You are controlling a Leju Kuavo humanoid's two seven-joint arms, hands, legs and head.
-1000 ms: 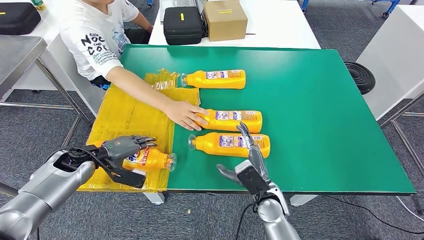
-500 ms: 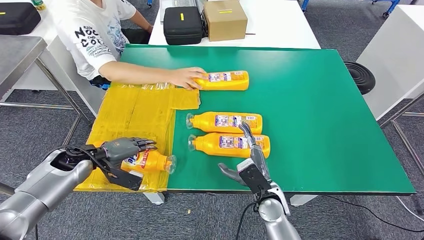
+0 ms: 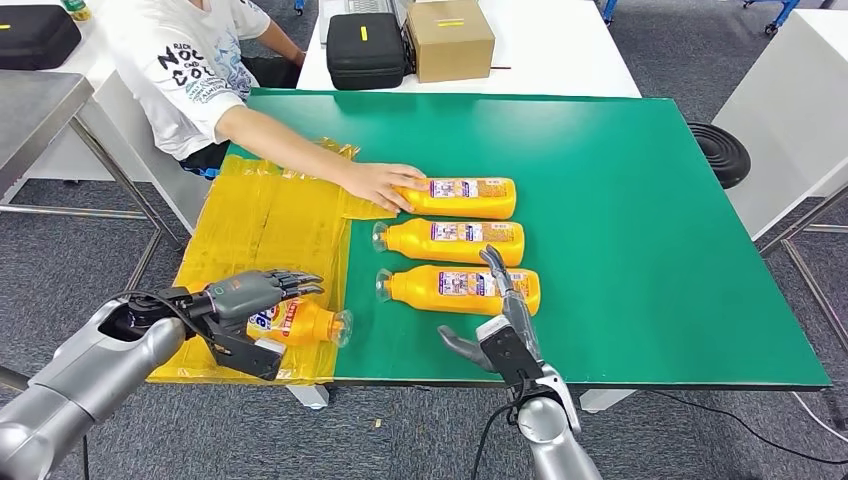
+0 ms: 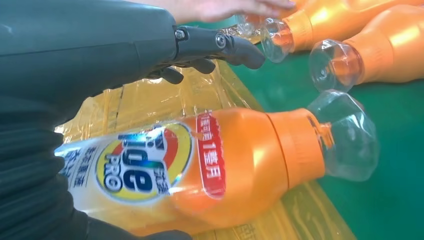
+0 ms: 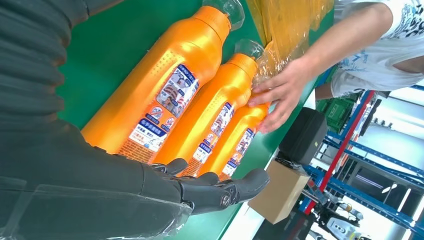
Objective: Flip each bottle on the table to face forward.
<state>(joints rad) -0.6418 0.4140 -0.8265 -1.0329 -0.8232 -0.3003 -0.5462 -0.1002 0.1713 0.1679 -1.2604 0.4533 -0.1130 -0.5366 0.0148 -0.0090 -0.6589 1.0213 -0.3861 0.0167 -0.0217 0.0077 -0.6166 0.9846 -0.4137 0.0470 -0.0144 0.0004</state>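
While the green bench (image 3: 640,250) carries three orange detergent bottles in a row, a fourth lies on the yellow plastic sheet (image 3: 260,225) at its left edge.

- Person's hand (image 3: 378,184) rests on the cap end of the far bottle (image 3: 462,197). Keep clear of it.
- Middle bottle (image 3: 452,241) and near bottle (image 3: 462,288) lie flat and parallel, long axes across the bench, clear caps pointing to your left, small blue-printed labels facing up.
- Fourth bottle (image 3: 298,322) lies under the left hand (image 3: 245,296), big brand label up, cap pointing right toward the bench. From the left wrist view the fingers (image 4: 220,42) stretch out above it, apart, not closed on it; whether the palm touches I cannot tell.
- Right hand (image 3: 500,320) is well above the near bottle's base end, fingers (image 5: 220,192) extended and spread, holding nothing.

Handling, as a judgement: stiff smooth plastic, probably slick and, if full, heavy. Round-shouldered bodies should roll about the long axis. Take hold across the wide mid-body, not the cap or the narrow neck.
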